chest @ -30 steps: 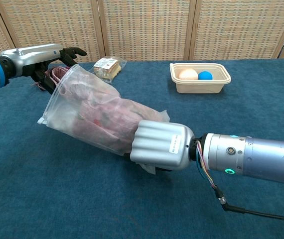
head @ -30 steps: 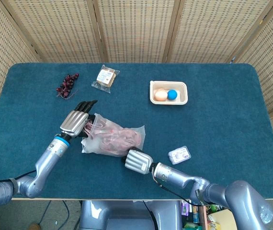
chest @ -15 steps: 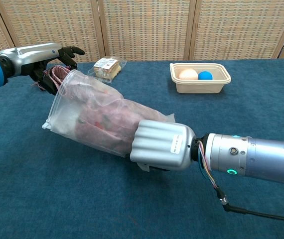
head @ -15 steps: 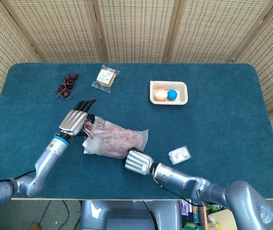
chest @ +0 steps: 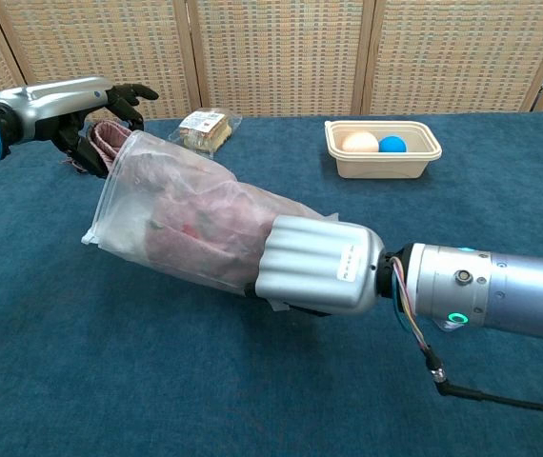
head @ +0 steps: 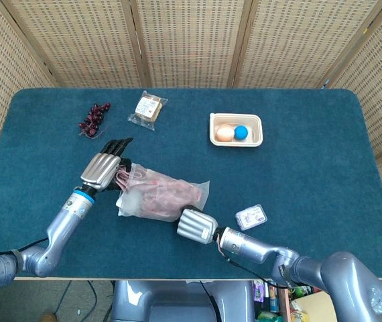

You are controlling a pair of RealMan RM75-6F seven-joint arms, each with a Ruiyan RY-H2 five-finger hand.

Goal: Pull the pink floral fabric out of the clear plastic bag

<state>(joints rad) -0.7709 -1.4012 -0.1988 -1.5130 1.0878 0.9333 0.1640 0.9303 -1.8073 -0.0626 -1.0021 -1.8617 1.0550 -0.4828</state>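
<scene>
The clear plastic bag (head: 161, 196) (chest: 171, 214) is held up over the blue table with the pink floral fabric (head: 167, 199) (chest: 200, 238) bunched inside. My right hand (head: 198, 225) (chest: 319, 265) grips the closed bottom end of the bag. At the bag's open mouth, my left hand (head: 102, 169) (chest: 76, 105) pinches a folded edge of the fabric (chest: 108, 143) that sticks out of the opening.
A bunch of dark grapes (head: 94, 119) and a wrapped snack (head: 148, 109) (chest: 202, 129) lie at the back left. A beige tray (head: 236, 139) (chest: 382, 163) holds an egg and a blue ball. A small clear packet (head: 251, 217) rests near my right forearm.
My right hand has drawn the bag's bottom slightly toward the front right while my left hand keeps hold of the fabric edge, so a little more fabric shows at the mouth.
</scene>
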